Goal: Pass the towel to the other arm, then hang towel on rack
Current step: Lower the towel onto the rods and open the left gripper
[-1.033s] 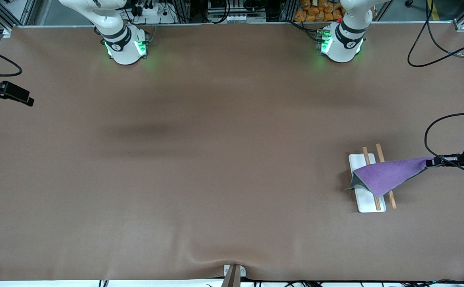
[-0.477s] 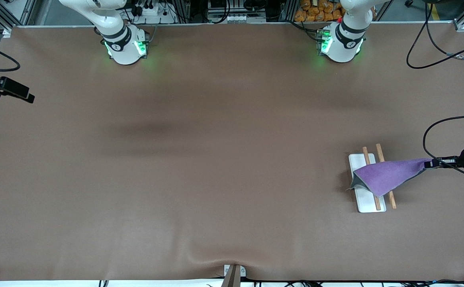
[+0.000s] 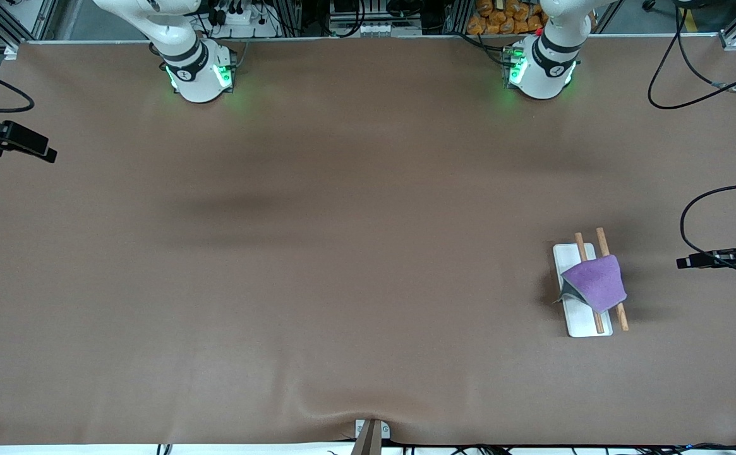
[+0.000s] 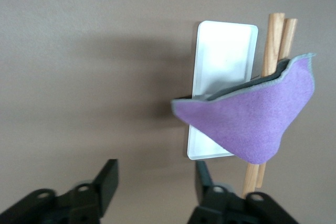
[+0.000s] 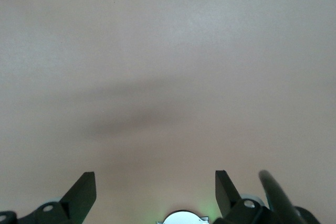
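Surface [image 3: 342, 253]: wide, covered in a plain brown mat, with the two arm bases standing along the edge farthest from the front camera and loose black cables [image 3: 690, 69] at the left arm's end.

Rack [image 3: 585, 319]: white rectangular base plate lying flat on the surface toward the left arm's end, well nearer to the front camera than the bases. Two thin light-brown wooden rods [image 3: 603, 240] run parallel above it, one over the plate and one just past its edge on the side toward the left arm's end.

Towel [image 3: 595, 284]: small purple cloth with a thin grey edge, draped over both rods at about their middle. Its purple face is up; a grey corner of the underside hangs down over the plate's edge. In the left wrist view the towel [image 4: 252, 116] sags between and past the rods in a rounded fold, clear of any fingers.

Left hand [image 3: 683, 261]: over the bare mat, apart from the rack on the side toward the left arm's end of the surface. Fingers spread apart, nothing between them; the left wrist view shows both dark fingertips [image 4: 107, 174] with brown mat in the gap.

Right hand [image 3: 48, 155]: waits over the right arm's end of the surface, well apart from the rack. Fingers wide apart and empty; mat and part of a white arm base show between them in the right wrist view.
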`<state>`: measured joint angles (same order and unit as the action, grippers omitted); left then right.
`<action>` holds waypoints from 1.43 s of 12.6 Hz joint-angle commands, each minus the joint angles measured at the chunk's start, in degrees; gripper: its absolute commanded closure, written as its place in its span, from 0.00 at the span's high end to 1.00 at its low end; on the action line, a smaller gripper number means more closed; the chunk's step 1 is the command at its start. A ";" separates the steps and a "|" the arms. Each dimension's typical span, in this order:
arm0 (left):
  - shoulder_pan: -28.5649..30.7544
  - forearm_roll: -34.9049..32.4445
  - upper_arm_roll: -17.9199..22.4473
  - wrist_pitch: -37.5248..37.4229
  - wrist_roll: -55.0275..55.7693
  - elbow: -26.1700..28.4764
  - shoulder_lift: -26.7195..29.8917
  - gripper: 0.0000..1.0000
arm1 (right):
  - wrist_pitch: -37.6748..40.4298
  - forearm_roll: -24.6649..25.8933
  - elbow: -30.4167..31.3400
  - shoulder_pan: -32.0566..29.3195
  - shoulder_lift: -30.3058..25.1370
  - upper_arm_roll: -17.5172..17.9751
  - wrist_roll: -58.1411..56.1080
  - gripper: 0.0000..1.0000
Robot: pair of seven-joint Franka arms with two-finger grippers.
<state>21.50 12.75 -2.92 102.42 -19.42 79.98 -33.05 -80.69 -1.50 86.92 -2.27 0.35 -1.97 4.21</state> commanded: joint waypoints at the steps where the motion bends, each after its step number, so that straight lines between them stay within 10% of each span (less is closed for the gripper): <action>1: -0.58 -1.15 -0.95 -1.42 1.30 0.26 4.73 1.00 | 0.80 -0.08 -1.05 -1.33 -0.61 0.48 -0.17 1.00; 18: -7.27 -11.08 -9.03 -15.92 17.74 -0.18 25.92 1.00 | 0.71 0.09 -2.63 -1.07 -0.17 0.57 -0.17 1.00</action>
<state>14.08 2.90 -10.99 89.12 -3.03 79.03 -9.64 -80.67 -1.43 84.99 -2.62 0.35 -2.11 4.18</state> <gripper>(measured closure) 0.000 0.000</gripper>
